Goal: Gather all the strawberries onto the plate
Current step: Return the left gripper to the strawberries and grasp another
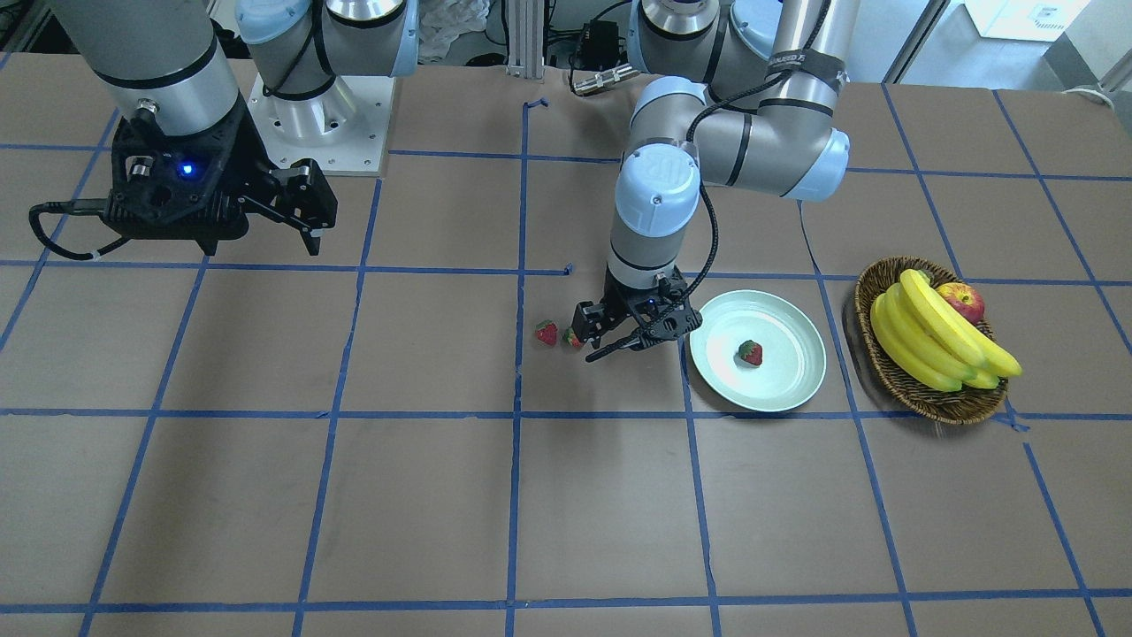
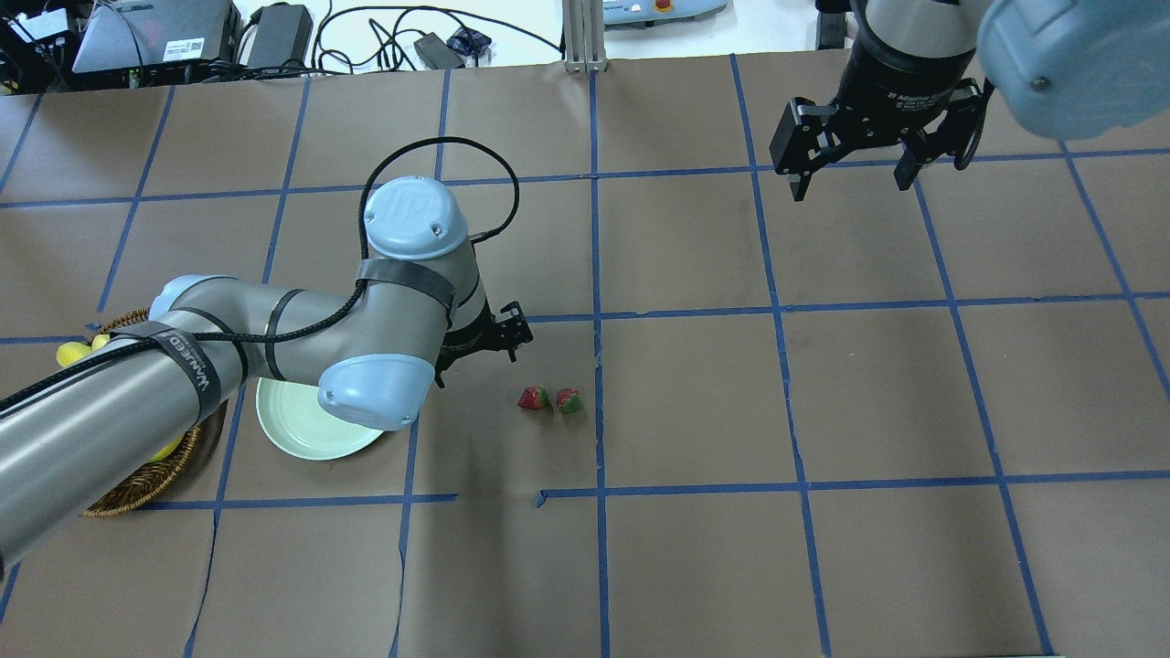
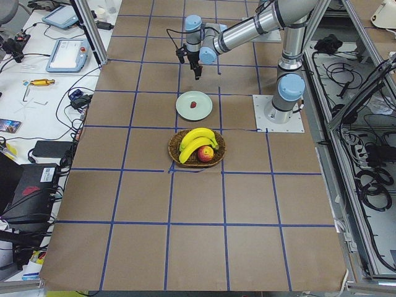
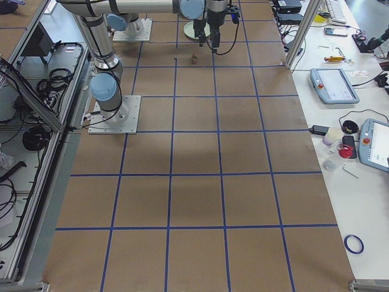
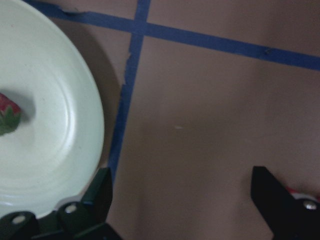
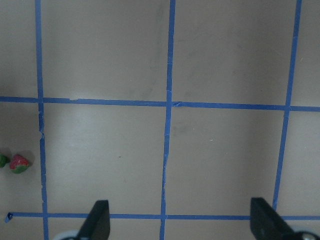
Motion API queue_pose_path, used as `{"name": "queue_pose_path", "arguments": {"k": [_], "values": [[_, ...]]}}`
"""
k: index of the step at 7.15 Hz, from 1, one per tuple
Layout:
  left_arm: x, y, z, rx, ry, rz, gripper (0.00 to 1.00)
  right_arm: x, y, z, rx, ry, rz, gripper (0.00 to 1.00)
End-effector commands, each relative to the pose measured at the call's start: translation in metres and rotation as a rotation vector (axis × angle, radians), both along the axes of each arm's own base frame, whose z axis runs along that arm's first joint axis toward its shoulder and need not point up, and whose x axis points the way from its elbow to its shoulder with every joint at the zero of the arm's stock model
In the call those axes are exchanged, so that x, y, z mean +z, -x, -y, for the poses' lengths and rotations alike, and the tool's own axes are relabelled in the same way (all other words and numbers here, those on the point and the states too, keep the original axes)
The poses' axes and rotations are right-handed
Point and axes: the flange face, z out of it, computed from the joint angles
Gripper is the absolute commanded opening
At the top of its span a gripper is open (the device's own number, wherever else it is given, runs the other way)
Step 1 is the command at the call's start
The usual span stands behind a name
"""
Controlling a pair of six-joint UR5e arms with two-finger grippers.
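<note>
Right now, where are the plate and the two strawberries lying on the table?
plate (image 1: pixel 791 376), exterior front-facing view, inner surface.
strawberry nearer the plate (image 2: pixel 533 397), overhead exterior view, red body.
strawberry farther from the plate (image 2: pixel 568 399), overhead exterior view, red body.

Silver-grey arms with pale blue caps, black cables and black fingers
</note>
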Motion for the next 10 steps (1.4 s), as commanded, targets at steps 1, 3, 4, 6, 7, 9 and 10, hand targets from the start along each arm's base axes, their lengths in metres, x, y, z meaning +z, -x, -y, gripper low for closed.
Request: {"name": "queue_pose_path", "arguments": {"k": [1, 3, 4, 6, 7, 9, 10], "values": [[-0.006, 0.023, -0.008, 0.379, -0.039, -0.074, 1.00, 0.000, 0.000, 0.000, 0.000, -0.001, 0.000, 1.00], [-0.027, 0.024, -0.017, 0.418, -0.080, -0.079, 0.97, 0.000, 0.000, 0.000, 0.000, -0.001, 0.000, 1.00], [-0.035, 0.025, -0.011, 0.421, -0.057, -0.087, 0.95, 0.000, 0.000, 0.000, 0.000, -0.001, 0.000, 1.00], [-0.050, 0.025, -0.010, 0.453, -0.076, -0.070, 0.82, -0.001, 0.000, 0.001, 0.000, -0.001, 0.002, 1.00], [-0.051, 0.025, -0.009, 0.454, -0.074, -0.073, 0.71, 0.000, 0.000, 0.000, 0.000, -0.001, 0.002, 1.00], [-0.051, 0.029, -0.010, 0.456, -0.093, -0.105, 0.34, 0.000, 0.000, 0.000, 0.000, 0.001, 0.002, 1.00], [-0.051, 0.029, -0.010, 0.458, -0.093, -0.105, 0.19, 0.000, 0.000, 0.000, 0.000, -0.001, 0.002, 1.00]]}}
